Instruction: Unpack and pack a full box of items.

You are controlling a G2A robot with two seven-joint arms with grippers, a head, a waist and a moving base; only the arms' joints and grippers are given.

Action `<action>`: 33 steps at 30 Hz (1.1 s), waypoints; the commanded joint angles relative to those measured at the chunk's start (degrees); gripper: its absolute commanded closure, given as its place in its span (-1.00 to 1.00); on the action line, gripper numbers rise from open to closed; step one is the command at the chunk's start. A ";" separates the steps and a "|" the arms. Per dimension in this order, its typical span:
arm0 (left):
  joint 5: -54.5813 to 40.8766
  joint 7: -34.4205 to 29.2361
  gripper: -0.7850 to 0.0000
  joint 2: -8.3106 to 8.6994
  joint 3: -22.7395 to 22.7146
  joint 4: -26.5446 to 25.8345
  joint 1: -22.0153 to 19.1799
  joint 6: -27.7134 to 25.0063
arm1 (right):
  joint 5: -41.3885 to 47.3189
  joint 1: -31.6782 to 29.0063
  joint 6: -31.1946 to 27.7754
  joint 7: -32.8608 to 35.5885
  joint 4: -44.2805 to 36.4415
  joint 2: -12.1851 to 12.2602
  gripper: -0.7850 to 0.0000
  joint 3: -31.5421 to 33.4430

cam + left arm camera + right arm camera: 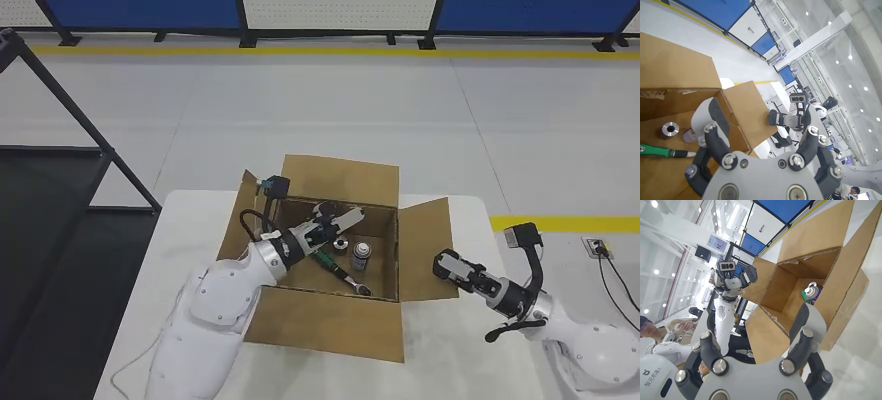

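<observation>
Where the white table (200, 235) carries it, one cardboard box (330, 325) is seen standing open, with all four of its flaps folded outward. Three things are counted on its floor. One spray can (361, 256) is stood upright near the middle. One short metal cylinder (340, 245) with a hole in its top is set just beside the can. One green-handled tool (326, 263) is laid flat next to both, its metal shaft slanting toward the front wall of the box.

Two grippers are counted. The left gripper (338, 217) is held over the box opening, above the cylinder and the can. Its two fingers are spread wide and nothing is held between them. The right gripper (446, 265) is kept outside the box, just beside the right-hand flap and above the table. Its two fingers are likewise spread apart and nothing is gripped.

Beside the table, on the left, one black metal frame (60, 120) is seen, and beyond it a yellow line (320, 50) is marked across the pale floor
</observation>
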 commanded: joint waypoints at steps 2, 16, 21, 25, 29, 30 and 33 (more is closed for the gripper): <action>-0.01 -0.03 -1.00 0.00 0.03 0.07 -0.08 -0.04 | 0.00 0.00 0.01 0.00 0.00 0.00 -1.00 0.00; 5.83 10.25 -1.00 0.15 -0.58 -1.96 4.84 6.41 | -0.73 -0.19 1.93 -2.33 0.45 -0.03 -1.00 -0.91; 10.57 15.92 -1.00 0.43 -1.96 -2.57 7.03 9.47 | -0.48 0.48 0.92 -1.46 1.49 0.06 -1.00 -1.45; 12.14 20.35 -1.00 0.58 -3.37 -5.37 10.06 11.69 | -0.39 1.09 0.54 -1.05 2.00 0.11 -1.00 -1.94; 14.84 23.43 -1.00 0.77 -4.45 -8.64 13.18 14.90 | -0.18 2.04 0.61 -0.89 2.78 0.16 -1.00 -2.33; 15.26 23.91 -1.00 0.81 -4.80 -9.29 13.79 15.64 | -0.03 2.34 0.58 -0.86 2.99 0.17 -1.00 -2.46; 14.94 25.47 -1.00 0.82 -5.78 -10.98 15.65 18.26 | 0.01 3.17 0.75 -0.71 3.34 0.19 -1.00 -2.95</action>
